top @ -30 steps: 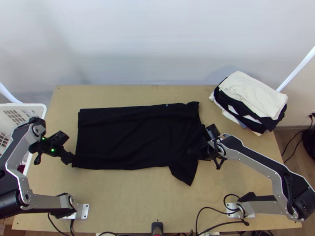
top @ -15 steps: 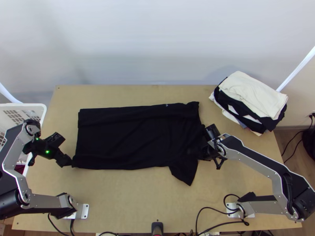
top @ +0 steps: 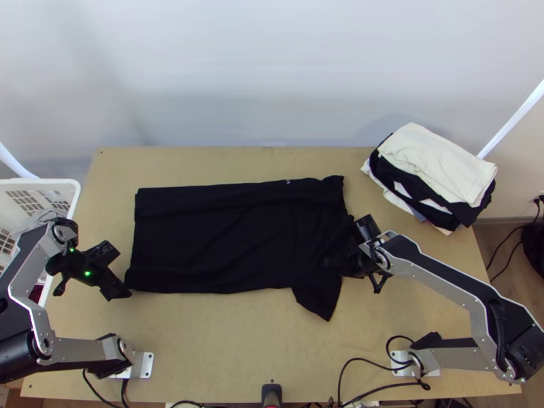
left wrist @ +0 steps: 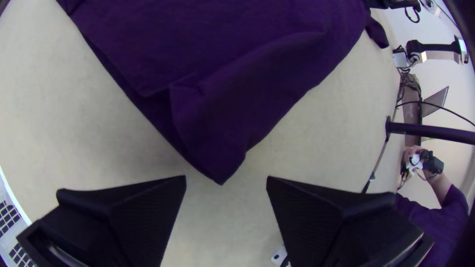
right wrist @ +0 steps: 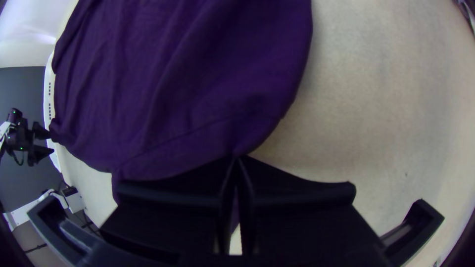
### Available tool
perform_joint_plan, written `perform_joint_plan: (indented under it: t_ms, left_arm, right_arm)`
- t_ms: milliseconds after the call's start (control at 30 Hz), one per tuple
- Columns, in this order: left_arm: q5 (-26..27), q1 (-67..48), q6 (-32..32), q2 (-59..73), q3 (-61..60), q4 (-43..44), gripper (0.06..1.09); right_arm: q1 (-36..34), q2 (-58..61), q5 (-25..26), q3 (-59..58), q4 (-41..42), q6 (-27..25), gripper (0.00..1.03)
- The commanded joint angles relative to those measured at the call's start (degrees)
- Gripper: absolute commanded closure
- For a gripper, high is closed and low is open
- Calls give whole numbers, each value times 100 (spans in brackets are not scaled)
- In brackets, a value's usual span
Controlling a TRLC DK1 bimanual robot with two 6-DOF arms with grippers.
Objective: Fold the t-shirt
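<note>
From the top view, here's the black t-shirt [top: 224, 238], stretched lengthwise across the middle of the wooden table [top: 251, 340], its far side doubled over in a long, straight fold. The hem end lies toward the left arm, and one sleeve [top: 320, 297] juts out at the other end, angled at the table's near edge. There's the left gripper [top: 121, 288], right down at the shirt's near hem corner, and over at the shoulder end sits the right gripper [top: 353, 262], low against the cloth. A stack of folded garments [top: 435, 166] rests at the far right corner, cream on top, black and pale layers beneath; a white plastic basket [top: 62, 185] stands off the left side.

Into the left wrist view: wide open! The flat fingers [left wrist: 148, 212] are spread well apart with nothing gripped, and the shirt's hem corner pokes into the space between the tips, touching neither. An upper layer of cloth lies just inside the lower one's edge.

And on to the right wrist view: the tips are drawn together, nipping the shirt's edge, with cloth sweeping right up to them and a soft ridge rising beyond. Farther off, the left gripper shows its parted fingers beside the hem.
</note>
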Motion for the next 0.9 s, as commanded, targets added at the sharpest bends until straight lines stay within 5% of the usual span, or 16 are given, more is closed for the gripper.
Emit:
perform_joint_plan:
  t_ms: [0, 233, 433, 867]
  left_arm:
    - [-16, -110, 101, -19, -230, 108, 29]
    - [-16, -365, -92, 43, -494, 424, 30]
    - [397, -277, -48, 8, -485, 635, 101]
    - [476, 593, 409, 228, -178, 556, 104]
  right_arm:
    - [60, -25, 47, -165, -16, 25, 100]
    - [51, -34, 73, -173, -16, 16, 100]
    - [34, -113, 126, -226, -16, -19, 100]
    - [-801, -429, 205, -648, -7, -625, 100]
